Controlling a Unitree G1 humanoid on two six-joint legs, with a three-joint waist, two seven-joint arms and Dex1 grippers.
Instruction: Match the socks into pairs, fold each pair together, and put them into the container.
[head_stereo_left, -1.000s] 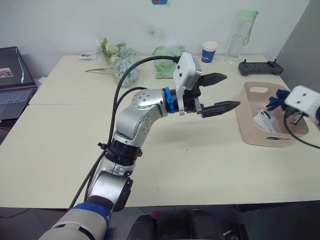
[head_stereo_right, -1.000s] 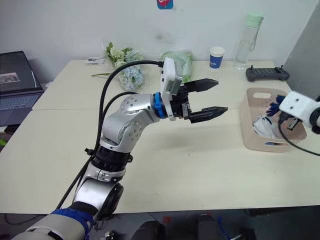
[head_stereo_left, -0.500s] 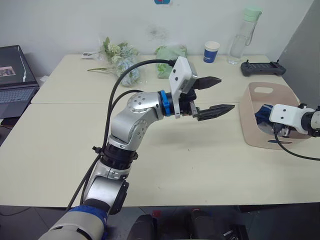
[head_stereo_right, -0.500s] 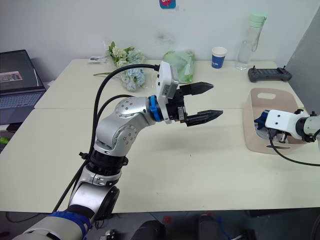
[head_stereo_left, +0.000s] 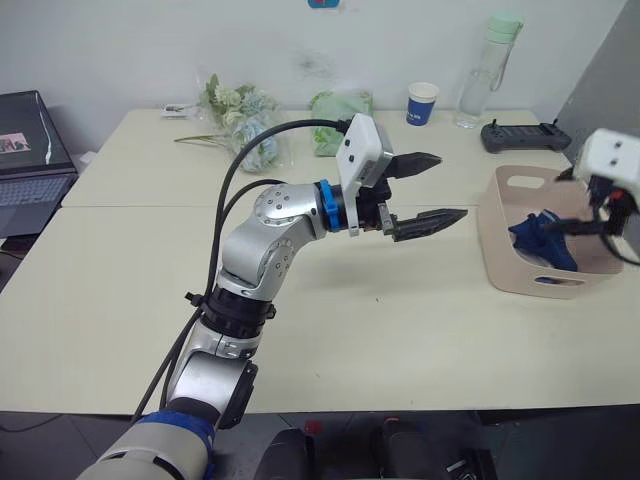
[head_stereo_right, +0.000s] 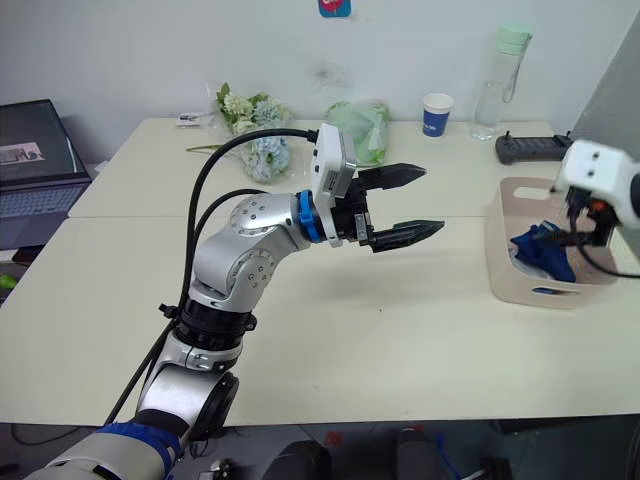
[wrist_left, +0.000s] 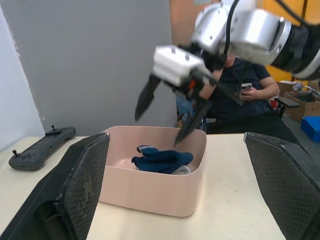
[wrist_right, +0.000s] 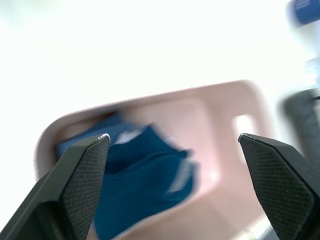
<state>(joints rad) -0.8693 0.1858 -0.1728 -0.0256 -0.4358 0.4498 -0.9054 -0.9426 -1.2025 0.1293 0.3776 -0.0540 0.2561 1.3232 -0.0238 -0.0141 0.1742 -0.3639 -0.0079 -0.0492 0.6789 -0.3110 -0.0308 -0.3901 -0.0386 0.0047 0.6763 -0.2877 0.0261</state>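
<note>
The pale worktop (head_stereo_left: 120, 290) fills the lower two thirds of the head views. At its right edge stands the pink container (head_stereo_left: 500, 240), a rounded tub with a handle slot in its far wall. Inside it lies a bundle of dark navy socks (head_stereo_left: 540, 238), with a bit of white sock (wrist_left: 181, 170) showing beneath them in the left wrist view; how many socks are there cannot be told.

The left gripper (head_stereo_left: 432, 187) is held above the middle of the worktop, pointing right toward the container, its jaws spread wide and holding nothing. The right gripper (wrist_left: 167, 114) hangs over the container at the right edge of the frame, its jaws also spread wide and empty, fingertips just above the navy socks.

Along the upper edge of the worktop, from left to right, lie a bunch of flowers (head_stereo_left: 240, 115), a green cloth bundle (head_stereo_left: 335, 108), a blue paper cup (head_stereo_left: 421, 103), a clear bottle (head_stereo_left: 478, 72) with a green cap, and a dark handheld controller (head_stereo_left: 522, 135). A laptop (head_stereo_left: 25, 165) sits at far left.
</note>
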